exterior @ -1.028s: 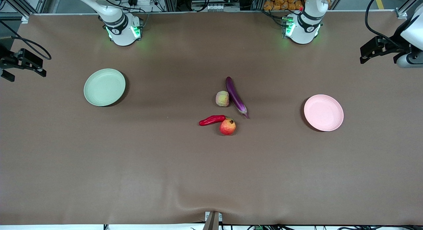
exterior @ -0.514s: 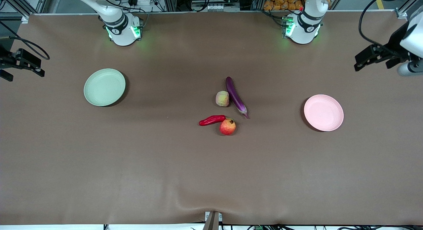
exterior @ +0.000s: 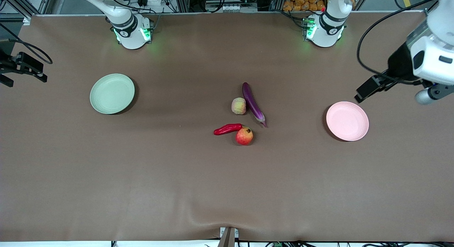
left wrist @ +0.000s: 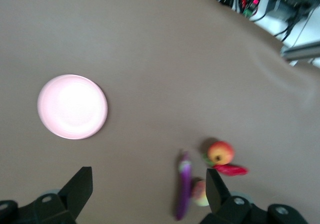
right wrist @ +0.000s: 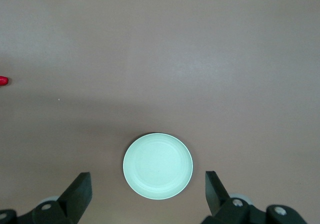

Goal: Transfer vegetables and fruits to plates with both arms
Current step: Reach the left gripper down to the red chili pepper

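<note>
- All four items lie untouched mid-counter, so we judge the step in hand to be the first reach.
- The eggplant (exterior: 253, 103) lies slantwise with the peach (exterior: 238, 106) just beside it. The chili pepper (exterior: 227, 129) and the pomegranate (exterior: 244, 136) sit nearer the front camera, the pepper's stem end touching the fruit.
- Both plates are bare: the green plate (exterior: 112, 93) toward the right arm's end, the pink plate (exterior: 347, 120) toward the left arm's end.
- Our left gripper (left wrist: 148, 189) hangs high over the counter near the pink plate, jaws wide open and holding nothing.
- Our right gripper (right wrist: 146, 189) waits over the counter's end by the green plate, jaws equally wide and empty.
- To do this well, we would bring the left gripper down over the eggplant and turn the jaws across its slim body, not along it.
- We should keep the inner finger clear of the peach, which may roll if nudged.
- The pepper and pomegranate touch, so we would take the pepper at its free tip.
</note>
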Robot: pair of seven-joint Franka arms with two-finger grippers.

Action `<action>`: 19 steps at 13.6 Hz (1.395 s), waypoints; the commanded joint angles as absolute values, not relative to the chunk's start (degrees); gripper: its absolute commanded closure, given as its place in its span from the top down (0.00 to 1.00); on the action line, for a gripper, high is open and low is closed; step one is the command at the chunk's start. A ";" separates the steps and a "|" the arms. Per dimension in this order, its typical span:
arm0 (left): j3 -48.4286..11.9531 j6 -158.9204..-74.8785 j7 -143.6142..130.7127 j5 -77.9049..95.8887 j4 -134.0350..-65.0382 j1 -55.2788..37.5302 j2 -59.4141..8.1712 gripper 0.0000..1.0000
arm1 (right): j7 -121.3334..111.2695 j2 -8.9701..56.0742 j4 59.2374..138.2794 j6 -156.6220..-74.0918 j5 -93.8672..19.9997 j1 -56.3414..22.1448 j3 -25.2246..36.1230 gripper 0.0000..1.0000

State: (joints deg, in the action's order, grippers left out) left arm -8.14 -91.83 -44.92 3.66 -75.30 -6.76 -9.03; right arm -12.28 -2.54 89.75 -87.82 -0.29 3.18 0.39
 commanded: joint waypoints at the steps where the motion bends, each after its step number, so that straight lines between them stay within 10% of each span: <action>1: -7.82 -94.30 -58.21 4.66 -72.86 -11.05 -12.91 1.00 | -12.13 -2.90 89.47 -87.10 -1.41 5.09 -0.35 1.00; 19: 0.62 -125.16 -132.26 2.81 -72.86 -42.97 -43.67 1.00 | -12.04 -2.72 89.65 -86.92 -1.41 5.36 -0.35 1.00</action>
